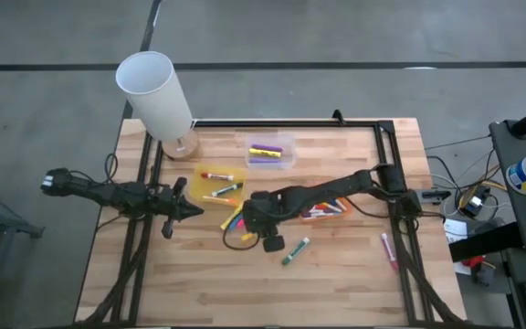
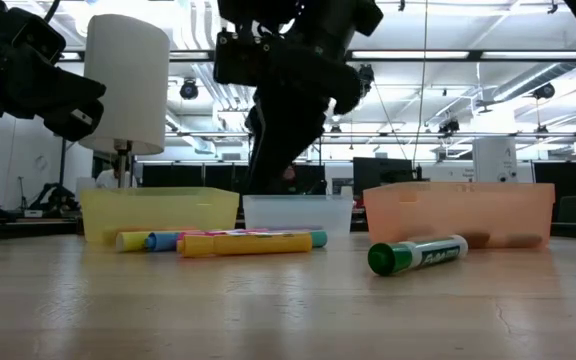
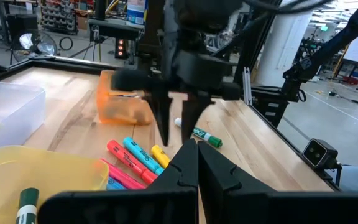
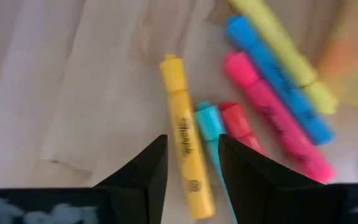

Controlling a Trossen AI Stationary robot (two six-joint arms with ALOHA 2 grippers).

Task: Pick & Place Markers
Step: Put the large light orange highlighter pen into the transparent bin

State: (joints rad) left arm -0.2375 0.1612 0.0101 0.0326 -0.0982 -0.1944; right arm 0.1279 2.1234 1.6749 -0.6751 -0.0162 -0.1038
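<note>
Near the table's (image 1: 354, 274) middle, the right arm reaches over a loose cluster of markers (image 1: 233, 219) beside the yellow tray (image 1: 199, 183). Its gripper (image 4: 191, 163) hangs just above a yellow marker (image 4: 182, 134), fingers partly open and empty, one on each side of the barrel, whose length runs between them. Farther off, the left gripper (image 3: 194, 163) waits closed, pointing at the cluster.

text: none legible | yellow marker (image 4: 185, 158): dark print along barrel, unreadable (blurred) | green marker (image 2: 418, 254): white label, lettering too small to read
</note>
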